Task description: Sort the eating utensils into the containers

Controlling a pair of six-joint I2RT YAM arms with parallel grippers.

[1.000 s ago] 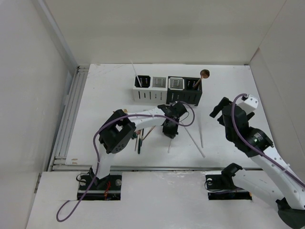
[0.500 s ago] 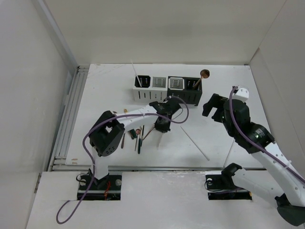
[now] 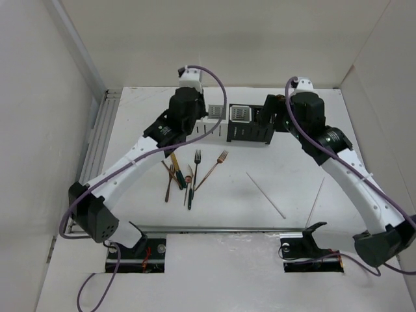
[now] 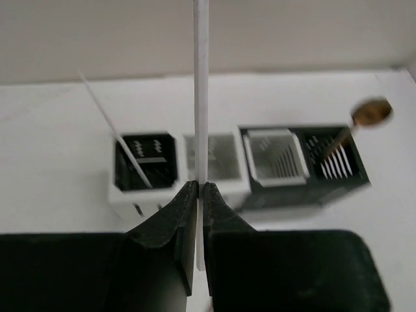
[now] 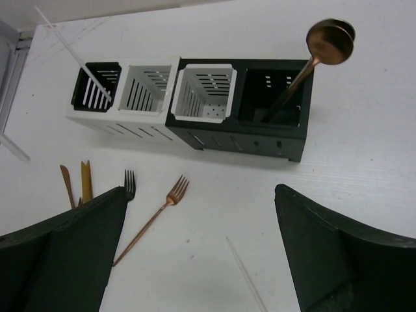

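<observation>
My left gripper is shut on a thin white stick, held upright just in front of the row of four containers. In the top view it hangs over the white caddies. A white stick stands in the leftmost caddy. A copper spoon stands in the rightmost black caddy. My right gripper is open and empty, above the table in front of the black caddies. A copper fork and a black fork lie on the table.
A cluster of copper, gold and dark-handled utensils lies left of the forks. Two white sticks lie on the table at the right front. White walls enclose the table on the left, back and right.
My left gripper has lifted a white stick off the table and carried it back to the white caddies. My right arm has swung left and back to the black caddies.
</observation>
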